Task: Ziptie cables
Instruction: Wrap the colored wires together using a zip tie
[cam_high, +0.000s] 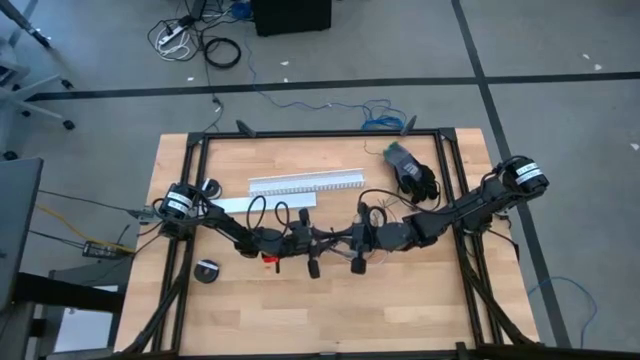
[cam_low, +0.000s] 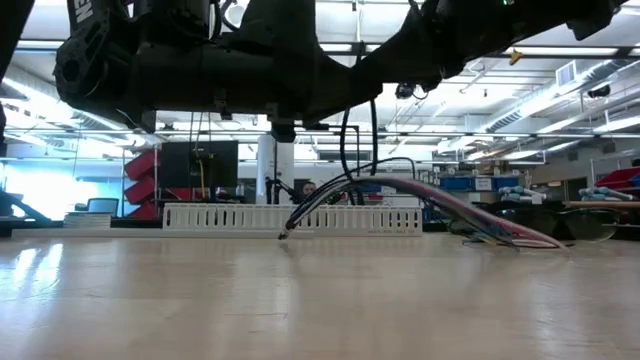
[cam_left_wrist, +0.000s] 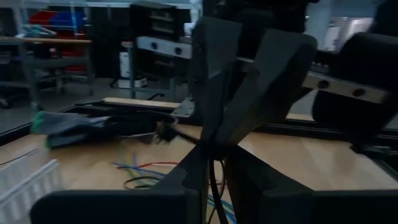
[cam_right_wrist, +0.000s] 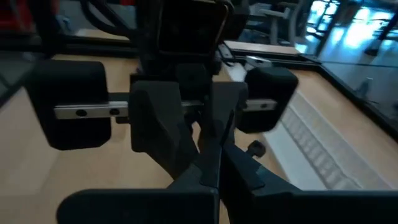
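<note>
Over the middle of the table my two hands meet nose to nose, raised clear of the wood. My left hand comes in from the left and my right hand from the right, their tips almost touching.

Through the left wrist camera I see my left hand pinched nearly closed on a thin black strand, the ziptie, which runs down between its fingers. Facing it are the right hand's fingers, drawn together at the same spot.

Through the right wrist camera my right hand is clenched tight, fingers together, with the same thin black strip at the pinch; I cannot tell for sure that it is actually gripped there.

From the low camera, the cables arch up from the table on the right toward the hands overhead, and a thin dark end drops from there to touch the wood in front of the white channel. Seen from above, the cables lie just on the far side of the right hand, near a dark bundle at the far right. The channel lies on the far side of both hands.
</note>
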